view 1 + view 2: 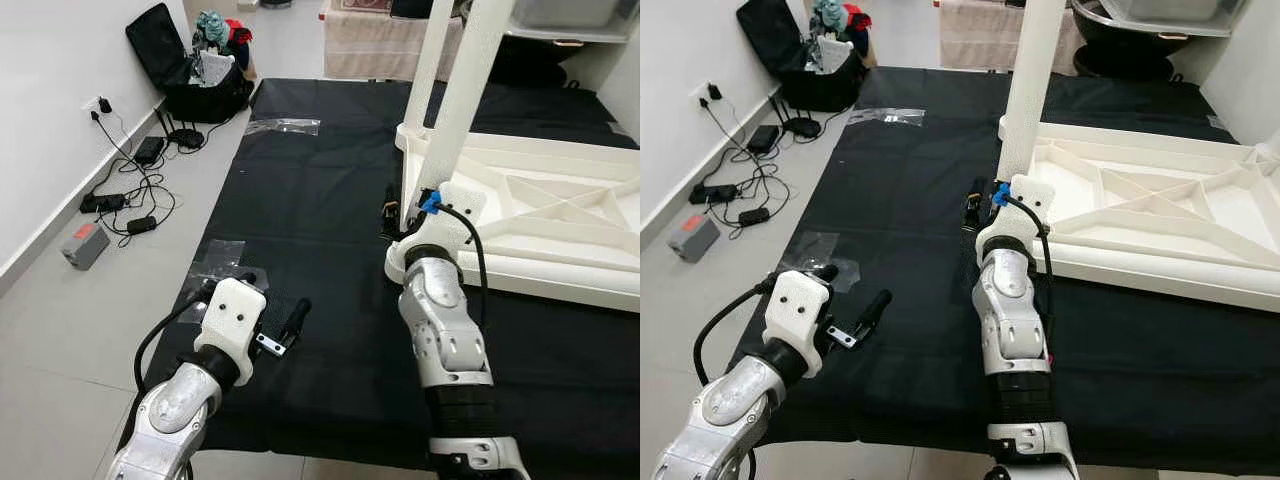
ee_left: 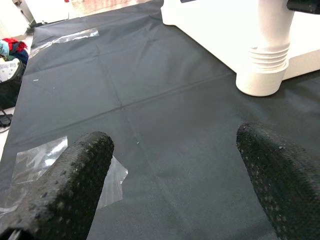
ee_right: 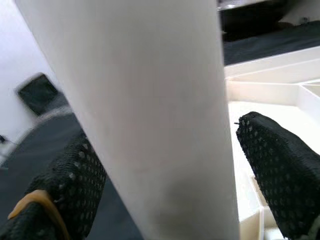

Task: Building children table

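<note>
Upside down on the black fabric mat (image 1: 320,190), toward its right edge: the white plastic children's tabletop (image 1: 1160,215), ribbed underside up. At its near-left corner, one white cylindrical plastic leg (image 1: 1028,90) standing upright, long axis vertical, threaded collar down at the socket.

Right gripper (image 3: 167,175) up against that leg near its base — black fingers (image 3: 280,170) spread on either side of the tube, straddling it; contact at the pads not certain from the wrist view, so closing on it rather than firmly clamped (a judgement). Leg directly ahead of the claw, between the fingers, and by far the nearer arm for turning or seating it.

Left gripper (image 2: 175,165) low over the mat's near-left part, well apart from the tabletop, fingers wide and holding nothing — scraps of clear plastic wrapping (image 1: 222,258) just beside it.

Likely step: twisting the leg home about its vertical axis.
</note>
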Available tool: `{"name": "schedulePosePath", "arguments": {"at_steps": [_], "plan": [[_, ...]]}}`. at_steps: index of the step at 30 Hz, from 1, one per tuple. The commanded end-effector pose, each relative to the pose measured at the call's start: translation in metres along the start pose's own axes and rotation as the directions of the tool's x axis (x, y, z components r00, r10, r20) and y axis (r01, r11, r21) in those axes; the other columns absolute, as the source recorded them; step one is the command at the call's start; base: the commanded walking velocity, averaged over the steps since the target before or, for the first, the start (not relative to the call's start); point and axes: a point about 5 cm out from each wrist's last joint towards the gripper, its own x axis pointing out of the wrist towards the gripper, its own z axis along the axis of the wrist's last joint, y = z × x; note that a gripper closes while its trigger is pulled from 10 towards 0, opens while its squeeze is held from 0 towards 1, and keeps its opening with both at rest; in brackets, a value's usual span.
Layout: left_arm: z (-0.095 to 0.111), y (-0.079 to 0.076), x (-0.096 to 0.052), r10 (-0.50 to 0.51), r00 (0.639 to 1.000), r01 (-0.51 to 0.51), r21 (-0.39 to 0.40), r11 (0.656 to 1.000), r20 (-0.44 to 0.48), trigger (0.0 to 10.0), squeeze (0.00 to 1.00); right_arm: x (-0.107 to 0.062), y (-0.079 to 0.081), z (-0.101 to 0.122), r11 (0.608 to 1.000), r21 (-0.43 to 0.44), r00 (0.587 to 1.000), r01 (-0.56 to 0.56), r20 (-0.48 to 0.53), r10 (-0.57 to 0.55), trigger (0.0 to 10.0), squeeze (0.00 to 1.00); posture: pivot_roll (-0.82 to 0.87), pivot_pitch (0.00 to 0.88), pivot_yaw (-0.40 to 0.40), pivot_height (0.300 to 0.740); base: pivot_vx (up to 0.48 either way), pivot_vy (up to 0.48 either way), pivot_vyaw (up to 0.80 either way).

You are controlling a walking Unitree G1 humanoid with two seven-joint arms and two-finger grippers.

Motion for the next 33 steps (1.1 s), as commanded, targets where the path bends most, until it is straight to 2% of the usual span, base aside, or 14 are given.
{"name": "schedulePosePath", "arguments": {"at_steps": [1, 5, 7, 13, 17, 23, 25, 29, 30, 31, 33], "plan": [[-0.003, 0.000, -0.001, -0.008, 1.000, 0.008, 0.016, 1.000, -0.016, 10.0, 0.00, 0.007, -0.012, 0.010, 0.998, 0.018, 0.997, -0.053, 0.063, 0.052, 10.0, 0.00, 0.11, 0.144, -0.033, 0.740, 0.000, 0.000, 0.00], [-0.003, 0.000, 0.000, -0.009, 1.000, 0.009, 0.017, 1.000, -0.015, 10.0, 0.00, 0.009, -0.016, 0.013, 0.997, 0.025, 0.995, -0.069, 0.074, 0.067, 10.0, 0.00, 0.11, 0.146, -0.033, 0.740, 0.000, 0.000, 0.00], [-0.005, -0.002, -0.001, -0.018, 1.000, 0.018, 0.026, 1.000, -0.020, 10.0, 0.00, 0.018, -0.026, 0.008, 0.982, 0.002, 0.981, -0.191, 0.033, 0.190, 10.0, 0.00, 0.10, 0.139, -0.026, 0.740, 0.000, 0.000, 0.00], [-0.004, -0.007, 0.002, -0.033, 0.999, 0.033, 0.014, 0.999, -0.009, 10.0, 0.00, 0.027, -0.043, 0.000, 0.953, 0.030, 0.953, -0.303, -0.009, 0.303, 10.0, 0.00, 0.10, 0.145, -0.034, 0.740, 0.000, 0.000, 0.00], [-0.002, -0.014, 0.005, -0.048, 0.999, 0.048, 0.007, 0.999, 0.001, 10.0, 0.00, 0.036, -0.047, -0.002, 0.923, 0.077, 0.924, -0.378, -0.024, 0.381, 10.0, 0.00, 0.10, 0.149, -0.033, 0.740, 0.000, 0.000, 0.00], [-0.002, -0.013, 0.005, -0.047, 0.999, 0.047, 0.007, 0.999, 0.001, 10.0, 0.00, 0.048, -0.051, 0.008, 0.910, 0.069, 0.912, -0.408, -0.001, 0.409, 10.0, 0.00, 0.11, 0.150, -0.040, 0.740, 0.000, 0.000, 0.00], [-0.002, -0.012, 0.004, -0.041, 0.999, 0.041, 0.008, 0.999, -0.001, 10.0, 0.00, 0.056, -0.052, 0.017, 0.889, 0.066, 0.891, -0.454, 0.023, 0.453, 10.0, 0.00, 0.11, 0.152, -0.042, 0.740, 0.000, 0.000, 0.00], [-0.002, -0.012, 0.003, -0.040, 0.999, 0.040, 0.009, 0.999, -0.001, 10.0, 0.00, 0.058, -0.052, 0.020, 0.876, 0.061, 0.878, -0.478, 0.033, 0.477, 10.0, 0.00, 0.11, 0.152, -0.043, 0.740, 0.000, 0.000, 0.00], [-0.002, -0.012, 0.003, -0.039, 0.999, 0.039, 0.011, 0.999, -0.001, 10.0, 0.00, 0.059, -0.051, 0.023, 0.873, 0.051, 0.874, -0.485, 0.047, 0.483, 2.1, 0.00, 0.11, 0.153, -0.043, 0.740, 0.000, 0.000, 0.00], [-0.003, -0.012, 0.003, -0.038, 0.999, 0.038, 0.012, 0.999, -0.002, 10.0, 0.00, 0.059, -0.051, 0.025, 0.867, 0.054, 0.868, -0.496, 0.054, 0.493, 0.0, 0.00, 0.11, 0.154, -0.042, 0.740, 0.000, 0.000, 0.00], [-0.003, -0.011, 0.003, -0.037, 0.999, 0.037, 0.015, 0.999, -0.004, 10.0, 0.00, 0.060, -0.052, 0.026, 0.865, 0.061, 0.867, -0.498, 0.064, 0.494, 0.0, 0.00, 0.11, 0.153, -0.041, 0.740, 0.000, 0.000, 0.00]]}}
